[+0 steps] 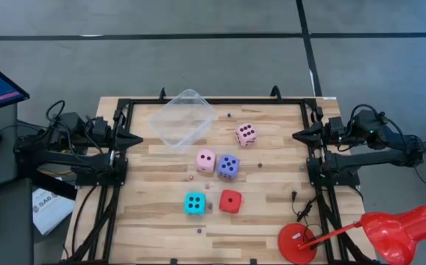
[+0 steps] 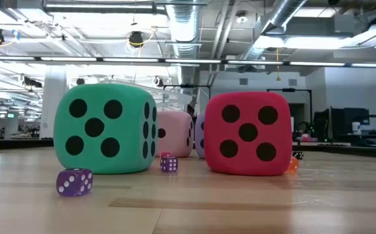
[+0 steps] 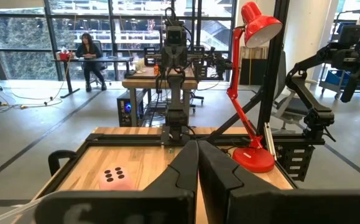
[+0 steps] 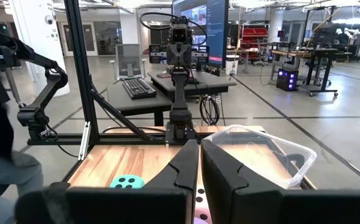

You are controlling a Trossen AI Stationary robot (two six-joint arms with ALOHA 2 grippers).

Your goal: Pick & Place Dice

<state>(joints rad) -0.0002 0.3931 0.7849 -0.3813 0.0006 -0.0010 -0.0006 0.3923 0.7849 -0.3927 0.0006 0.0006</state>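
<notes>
Left gripper (image 1: 137, 138) and right gripper (image 1: 298, 135), each parked at its own edge of the wooden slat table (image 1: 271, 206), have their dark tapered fingers pressed together and grasp nothing. Five soft-looking, rounded-corner dice with dark pips rest mid-table: a pale pink die (image 1: 246, 134) apart near the far side, a second pink die (image 1: 206, 160) just beside the violet-blue die (image 1: 228, 165), and nearer the front the cyan die (image 1: 194, 203) beside the red die (image 1: 230, 201). A clear plastic tub (image 1: 184, 118) sits at the far left, and a glossy red desk lamp (image 1: 389, 230) at the near right corner.

Matt, soft-looking red die (image 2: 247, 132) and cyan die (image 2: 104, 128) sit on the smooth wooden table (image 2: 239, 201).
</notes>
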